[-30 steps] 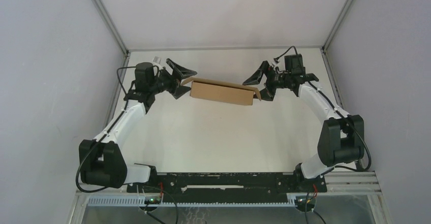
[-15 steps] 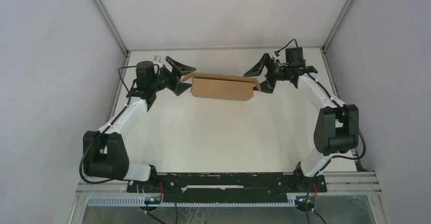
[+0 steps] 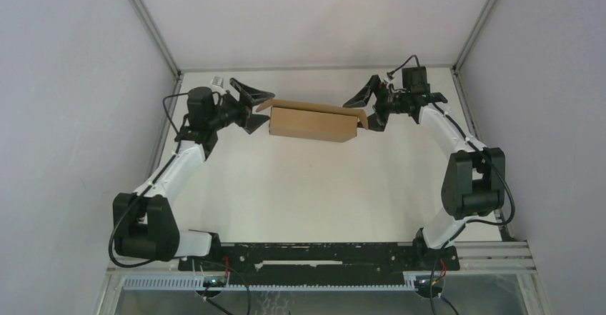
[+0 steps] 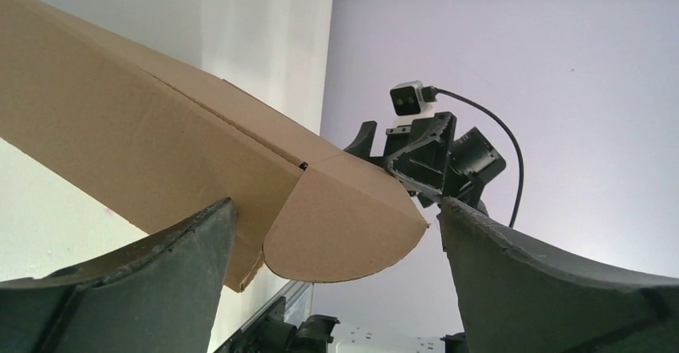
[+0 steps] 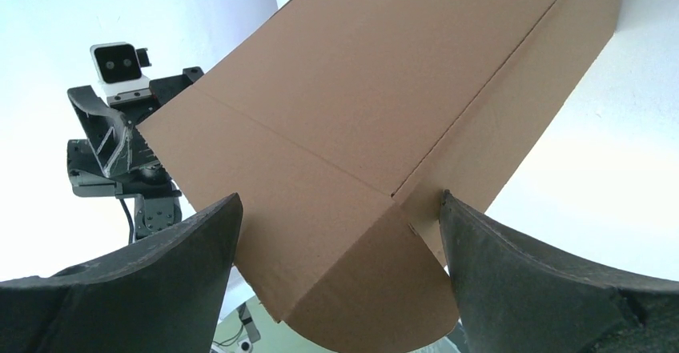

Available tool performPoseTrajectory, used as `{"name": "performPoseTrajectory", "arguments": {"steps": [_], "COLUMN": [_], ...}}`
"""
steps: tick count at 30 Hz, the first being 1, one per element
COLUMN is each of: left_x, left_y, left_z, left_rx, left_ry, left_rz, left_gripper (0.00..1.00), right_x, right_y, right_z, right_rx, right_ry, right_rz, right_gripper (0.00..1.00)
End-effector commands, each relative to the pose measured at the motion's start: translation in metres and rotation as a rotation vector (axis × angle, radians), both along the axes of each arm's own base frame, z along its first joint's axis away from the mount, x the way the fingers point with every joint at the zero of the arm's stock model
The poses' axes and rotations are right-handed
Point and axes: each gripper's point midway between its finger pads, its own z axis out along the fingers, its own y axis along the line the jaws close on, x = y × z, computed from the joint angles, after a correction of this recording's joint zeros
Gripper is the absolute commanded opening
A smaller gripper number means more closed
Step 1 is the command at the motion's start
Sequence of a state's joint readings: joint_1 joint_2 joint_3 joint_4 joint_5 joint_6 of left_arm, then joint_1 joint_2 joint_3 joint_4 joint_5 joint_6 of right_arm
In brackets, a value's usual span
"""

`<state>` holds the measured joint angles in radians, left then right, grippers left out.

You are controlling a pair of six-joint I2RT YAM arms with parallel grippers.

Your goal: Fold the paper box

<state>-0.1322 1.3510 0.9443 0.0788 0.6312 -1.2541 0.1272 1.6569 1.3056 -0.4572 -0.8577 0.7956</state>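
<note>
Between the widely parted jaws of the left arm (image 3: pixel 182 159) sits one rounded end flap (image 4: pixel 344 225) of the paper box (image 3: pixel 313 123); its other end flap (image 5: pixel 376 289) reaches between the equally wide jaws of the right arm (image 3: pixel 444 129), neither pair closed on it, and which fingers touch cardboard cannot be told. It is held up in the air over the far middle of the white bench (image 3: pixel 307 193), grey walls (image 3: pixel 71 115) at both sides; past the box each wrist view catches the opposite camera (image 4: pixel 407 98), and the box's far face is hidden
</note>
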Motion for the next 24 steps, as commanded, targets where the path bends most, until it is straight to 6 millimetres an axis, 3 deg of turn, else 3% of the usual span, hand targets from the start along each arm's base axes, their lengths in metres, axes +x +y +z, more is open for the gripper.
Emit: {"name": "performPoseTrajectory", "arguments": {"steps": [1, 15, 24], "left_x": [-0.058, -0.083, -0.081], "left_y": [-0.036, -0.031, -0.031], "left_z": [0.018, 0.003, 0.005], "left_rx": [-0.129, -0.132, -0.135], "left_ry": [0.039, 0.063, 0.062], "left_rz": [-0.247, -0.24, -0.237], "left_gripper": [1.0, 1.0, 1.0], "right_x": [-0.034, -0.047, -0.048], "right_y": [0.034, 0.031, 0.031], "right_z": [0.072, 0.087, 0.079], "right_rx": [0.161, 0.156, 0.152], "right_ry": [-0.088, -0.064, -0.031], "right_rz": [0.163, 0.13, 0.12], "right_gripper": [1.0, 1.0, 1.0]}}
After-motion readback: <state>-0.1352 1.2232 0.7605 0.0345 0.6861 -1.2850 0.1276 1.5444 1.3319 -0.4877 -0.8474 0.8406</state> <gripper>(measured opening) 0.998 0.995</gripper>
